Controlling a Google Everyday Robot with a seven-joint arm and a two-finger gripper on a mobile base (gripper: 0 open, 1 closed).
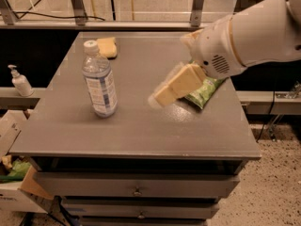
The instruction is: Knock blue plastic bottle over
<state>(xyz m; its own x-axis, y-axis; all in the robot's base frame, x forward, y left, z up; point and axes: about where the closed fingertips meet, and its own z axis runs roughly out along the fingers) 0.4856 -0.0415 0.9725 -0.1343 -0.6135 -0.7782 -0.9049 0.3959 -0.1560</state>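
The blue plastic bottle (99,79) stands upright on the left half of the grey table (136,126). It is clear, with a white cap and a pale blue-and-white label. My gripper (162,94) hangs above the middle of the table, to the right of the bottle and apart from it, with cream-coloured fingers (176,84) pointing down and left. The white arm (249,36) reaches in from the upper right.
A green chip bag (206,90) lies on the table's right side, partly behind the arm. A yellow sponge (107,46) lies at the back left. A white pump dispenser (19,81) stands on a ledge left of the table. Cardboard boxes (14,173) sit on the floor at left.
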